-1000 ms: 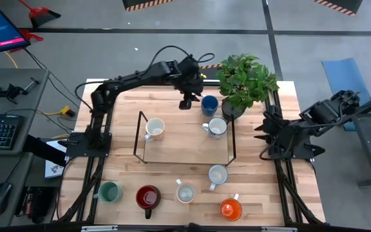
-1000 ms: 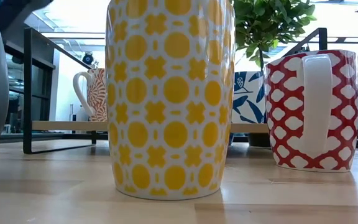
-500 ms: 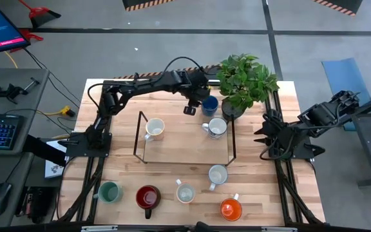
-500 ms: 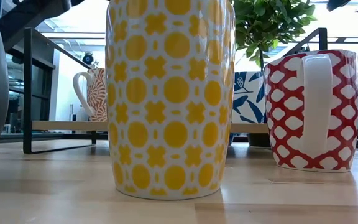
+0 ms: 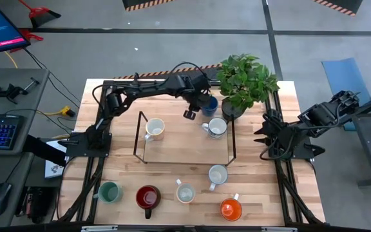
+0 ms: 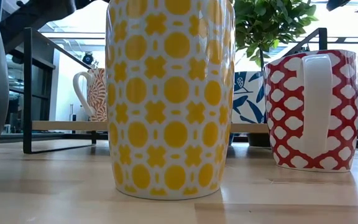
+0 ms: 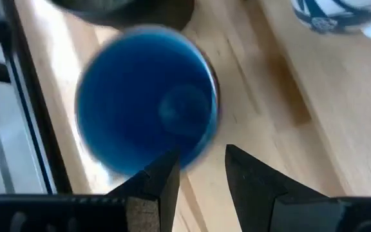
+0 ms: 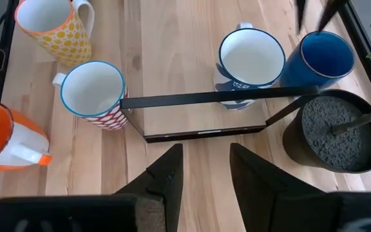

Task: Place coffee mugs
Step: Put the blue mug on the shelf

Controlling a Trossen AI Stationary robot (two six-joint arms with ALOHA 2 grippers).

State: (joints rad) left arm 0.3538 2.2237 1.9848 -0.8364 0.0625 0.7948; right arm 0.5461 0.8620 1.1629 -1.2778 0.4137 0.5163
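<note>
A blue mug [image 5: 210, 105] stands on the table at the far side, beside the dark plant pot [image 5: 232, 111]. My left gripper [image 7: 198, 164] hangs open just above the near side of its rim [image 7: 189, 158], pointing steeply down. In the high view this gripper [image 5: 198, 107] is left of the mug. Two pale mugs [image 5: 154, 129] [image 5: 216, 127] stand on the wooden shelf of the black wire rack [image 5: 185, 145]. Several more mugs stand near the front edge, among them green [image 5: 110, 192], red [image 5: 148, 196] and orange [image 5: 231, 208]. My right gripper [image 8: 205, 164] waits open at the table's right side [image 5: 263, 137].
The leafy plant [image 5: 247, 80] stands to the blue mug's right. The rack's upright wires [image 5: 139, 122] [image 5: 234, 132] stand close by. In the low view a yellow-patterned mug [image 6: 169, 93] and a red-patterned mug [image 6: 312, 109] fill the foreground. Bare wood lies between the rack and the front mugs.
My left gripper has come almost straight down, closing on the blue mug, and has rolled somewhat as the arm stretched out lower. No mug has moved.
</note>
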